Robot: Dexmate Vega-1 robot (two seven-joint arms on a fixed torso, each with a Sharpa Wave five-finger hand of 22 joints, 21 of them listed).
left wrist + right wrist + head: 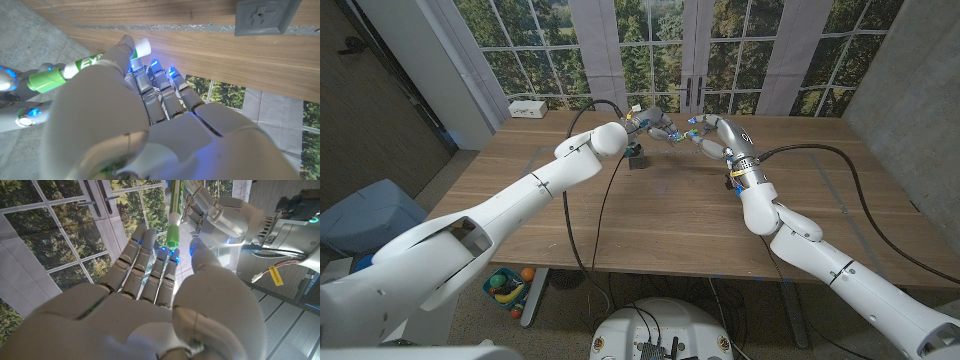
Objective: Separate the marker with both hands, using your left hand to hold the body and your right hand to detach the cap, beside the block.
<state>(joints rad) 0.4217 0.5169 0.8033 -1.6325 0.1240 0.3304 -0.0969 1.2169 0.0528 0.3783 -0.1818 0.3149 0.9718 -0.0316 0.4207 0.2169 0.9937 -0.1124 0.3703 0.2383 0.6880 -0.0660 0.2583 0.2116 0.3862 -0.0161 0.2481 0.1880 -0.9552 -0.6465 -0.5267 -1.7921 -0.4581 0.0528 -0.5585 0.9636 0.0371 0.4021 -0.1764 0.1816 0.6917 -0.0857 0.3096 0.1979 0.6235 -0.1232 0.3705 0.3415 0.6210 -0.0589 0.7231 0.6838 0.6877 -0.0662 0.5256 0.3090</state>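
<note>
**Q:** What does your left hand [150,125] hold?
**A:** It grips the marker [80,67] body, above the table [670,220] beside the block [636,156].

**Q:** And your right hand [150,305]?
**A:** Its fingers are spread at the green cap [172,235] end; it does not have a grip yet.

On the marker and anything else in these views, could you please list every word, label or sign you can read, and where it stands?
"EX": white letters on the green band of the marker, cut off by the left hand; the rest is hidden.
A raised plus sign: on the grey block.
Yellow tag on a cable: print too small to read.
Marker barrel in the right wrist view: print blurred, unreadable.
</note>
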